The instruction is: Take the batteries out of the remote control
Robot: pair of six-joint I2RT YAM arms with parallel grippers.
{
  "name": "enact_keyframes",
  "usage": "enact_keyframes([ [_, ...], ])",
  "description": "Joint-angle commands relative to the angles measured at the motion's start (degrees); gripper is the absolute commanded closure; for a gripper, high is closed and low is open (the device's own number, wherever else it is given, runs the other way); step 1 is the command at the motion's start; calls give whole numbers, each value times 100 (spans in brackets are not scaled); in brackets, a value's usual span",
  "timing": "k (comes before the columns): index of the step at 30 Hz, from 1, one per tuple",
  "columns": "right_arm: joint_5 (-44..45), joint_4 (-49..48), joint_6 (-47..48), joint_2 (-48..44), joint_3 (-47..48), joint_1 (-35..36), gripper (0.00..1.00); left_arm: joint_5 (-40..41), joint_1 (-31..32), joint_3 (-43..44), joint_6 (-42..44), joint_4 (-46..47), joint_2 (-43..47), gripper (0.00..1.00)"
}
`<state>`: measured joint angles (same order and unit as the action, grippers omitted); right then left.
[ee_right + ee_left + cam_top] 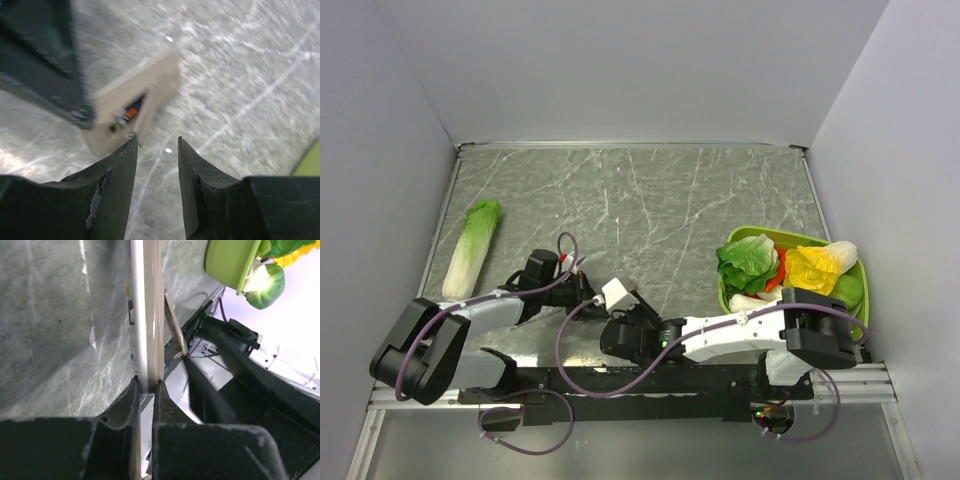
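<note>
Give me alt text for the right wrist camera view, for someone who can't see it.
The left gripper holds the tan remote control over the grey marbled table, its back recess open with an orange-and-dark bit inside, probably a battery. In the foreground the right gripper is open and empty, just short of the remote.

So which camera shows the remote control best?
The right wrist view: the remote control shows its tan back and recess, though blurred. Left wrist sees only its edge, clamped in the left gripper; the top view, barely a tan sliver.
</note>
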<state>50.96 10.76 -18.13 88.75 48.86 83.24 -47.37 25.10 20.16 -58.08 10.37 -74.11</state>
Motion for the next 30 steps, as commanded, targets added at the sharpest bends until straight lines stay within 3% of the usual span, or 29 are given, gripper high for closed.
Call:
enact_keyframes([
  [1, 573, 856, -717, -340, -43, -282, 55, -168, 91, 172, 183, -571, 107, 99],
  [14, -112, 462, -1114, -1149, -852, -554, 53, 677, 91, 269, 227, -695, -139, 99],
  [21, -1421, -495, -683, -1860, -1352, -853, 52, 1414, 91, 164, 87, -721, 62, 99],
  [24, -1554, -523, -648, -2221, -1441, -915, 51, 1625, 83, 14, -36, -729, 317, 99],
  [26, -1563, -488, -648, -2466, -1467, -924, 50, 1793, 100, -4, -10, -834, 431, 97],
  [30, -1563, -488, -657, -2792, -1572, -924, 50, 1846, 100, 40, 16, -967, 476, 83],
])
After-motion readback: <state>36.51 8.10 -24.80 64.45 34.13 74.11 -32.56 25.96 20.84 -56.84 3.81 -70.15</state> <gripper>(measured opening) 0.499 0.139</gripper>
